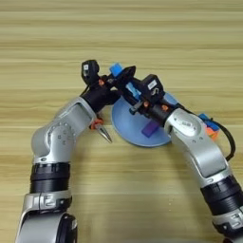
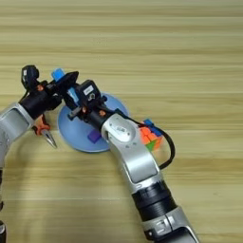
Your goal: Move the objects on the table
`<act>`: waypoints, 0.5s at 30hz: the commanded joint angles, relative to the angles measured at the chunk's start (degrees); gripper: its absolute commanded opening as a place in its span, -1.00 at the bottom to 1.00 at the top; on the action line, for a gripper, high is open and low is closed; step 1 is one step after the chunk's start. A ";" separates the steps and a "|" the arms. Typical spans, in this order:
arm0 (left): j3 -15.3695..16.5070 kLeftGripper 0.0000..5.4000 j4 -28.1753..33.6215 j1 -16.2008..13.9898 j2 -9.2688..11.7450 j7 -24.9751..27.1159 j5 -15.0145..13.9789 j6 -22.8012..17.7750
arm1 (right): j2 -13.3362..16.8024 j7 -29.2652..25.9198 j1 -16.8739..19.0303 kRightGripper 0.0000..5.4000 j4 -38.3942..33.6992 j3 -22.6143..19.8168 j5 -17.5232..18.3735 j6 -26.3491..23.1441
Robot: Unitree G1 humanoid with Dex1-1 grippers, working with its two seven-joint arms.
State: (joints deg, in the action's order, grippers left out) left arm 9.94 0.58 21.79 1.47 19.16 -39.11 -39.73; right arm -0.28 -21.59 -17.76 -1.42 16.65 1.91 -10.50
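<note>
Purple block [image 1: 150, 128] is lying on the blue plate [image 1: 126, 124] already; cube [image 2: 150, 135] is waiting beside it – both grippers [image 1: 124, 79] are meeting around the blue tube [image 1: 116, 70], grip unclear

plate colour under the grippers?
Light blue round plate, with a purple block on it; clearest in the right eye view.

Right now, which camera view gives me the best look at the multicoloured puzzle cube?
The right eye view: the puzzle cube shows orange, blue and green faces beside the right arm. In the left eye view, that arm covers most of it, leaving only a blue and orange sliver.
</note>
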 commanded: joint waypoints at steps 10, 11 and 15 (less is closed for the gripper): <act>0.44 -0.48 -0.21 -0.15 1.18 -0.88 -0.61 -0.40 | -0.34 0.76 -1.69 -0.48 0.16 -0.93 0.09 0.04; 0.38 -0.48 -0.20 -0.17 1.22 -0.90 -0.65 -0.36 | -0.33 0.76 -1.68 -0.48 0.12 -0.92 0.10 0.01; 0.51 -0.50 -0.34 -0.17 1.20 -1.17 -0.78 -0.30 | -0.23 0.74 -1.58 -0.48 0.05 -0.92 0.12 -0.02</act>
State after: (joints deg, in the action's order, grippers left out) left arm 9.86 0.60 21.79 1.38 19.27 -40.81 -39.78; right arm -0.62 -21.21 -18.06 -0.76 16.56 1.88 -10.57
